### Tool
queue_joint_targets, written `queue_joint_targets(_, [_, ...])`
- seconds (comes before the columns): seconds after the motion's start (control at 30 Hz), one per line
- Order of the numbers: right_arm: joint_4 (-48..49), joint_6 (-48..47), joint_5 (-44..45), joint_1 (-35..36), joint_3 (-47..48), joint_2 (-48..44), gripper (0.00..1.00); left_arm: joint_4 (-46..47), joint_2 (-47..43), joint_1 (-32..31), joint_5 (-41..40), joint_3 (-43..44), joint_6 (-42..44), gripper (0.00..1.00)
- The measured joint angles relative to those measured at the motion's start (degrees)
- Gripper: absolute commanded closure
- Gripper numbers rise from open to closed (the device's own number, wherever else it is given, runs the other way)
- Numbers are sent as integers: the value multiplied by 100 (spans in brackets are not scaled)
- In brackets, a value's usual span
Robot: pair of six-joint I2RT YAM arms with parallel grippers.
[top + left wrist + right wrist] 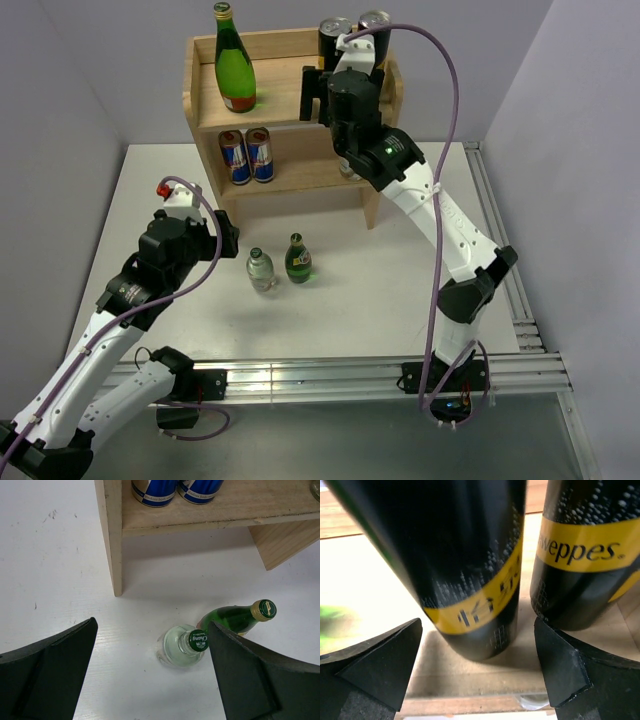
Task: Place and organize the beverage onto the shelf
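The light wood shelf (290, 62) stands at the back of the table. On its top board stand a tall green bottle (235, 62) at the left and two black-and-yellow cans (336, 34) (376, 24) at the right. Two blue cans (246, 156) stand on the lower tier. My right gripper (322, 88) is open just in front of the left black can (470, 570), not touching it; the other can (585, 555) stands to its right. A clear bottle (260, 270) and a small green bottle (298, 260) stand on the table. My left gripper (228, 235) is open and empty, left of them.
In the left wrist view the clear bottle (182, 647) sits close to my right finger (260, 680), with the green bottle (235, 619) behind it. The shelf's side panel (112, 535) stands ahead. A clear glass item (348, 172) on the lower tier is partly hidden by the right arm.
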Motion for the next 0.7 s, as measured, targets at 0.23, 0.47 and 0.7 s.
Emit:
queue_joint_targets(0.23, [354,232,-120,0,-903,-669,0,2,0,26,2,0,0,1])
queue_joint_targets(0.47, [551,411,-116,76,-1572,-1209,0,0,0,28,2,-2,2,1])
queue_joint_targets(0.7, [466,645,140,645,-2693,-2033,0,2,11,46,2,-2,0,1])
